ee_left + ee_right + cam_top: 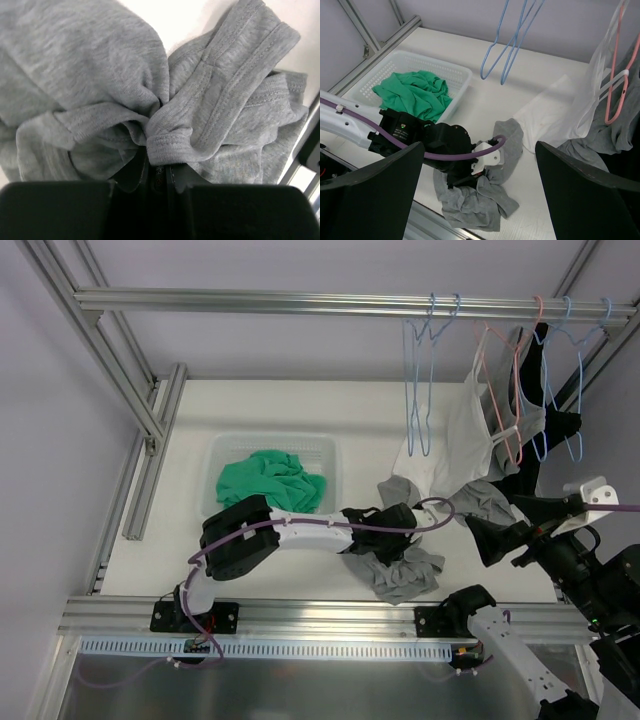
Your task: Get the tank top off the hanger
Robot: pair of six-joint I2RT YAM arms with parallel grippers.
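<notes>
A crumpled grey tank top (408, 578) lies on the white table near its front edge, off any hanger. My left gripper (388, 552) is down on it and shut on a bunched fold of the grey tank top (225, 100); the jaws (162, 169) stand pressed together under a hem. From the right wrist view the left gripper (470, 175) sits on top of the grey tank top (470, 207). My right gripper (520, 525) hovers open at the right, above the table, its fingers (370, 195) wide apart with nothing between them.
A white garment (450, 450) hangs from a pink hanger (500, 390) and drapes onto the table, with a second grey garment (482, 502) under it. Bare blue hangers (420, 390) hang from the top rail (300, 302). A white basket (225, 445) holds green cloth (270, 480).
</notes>
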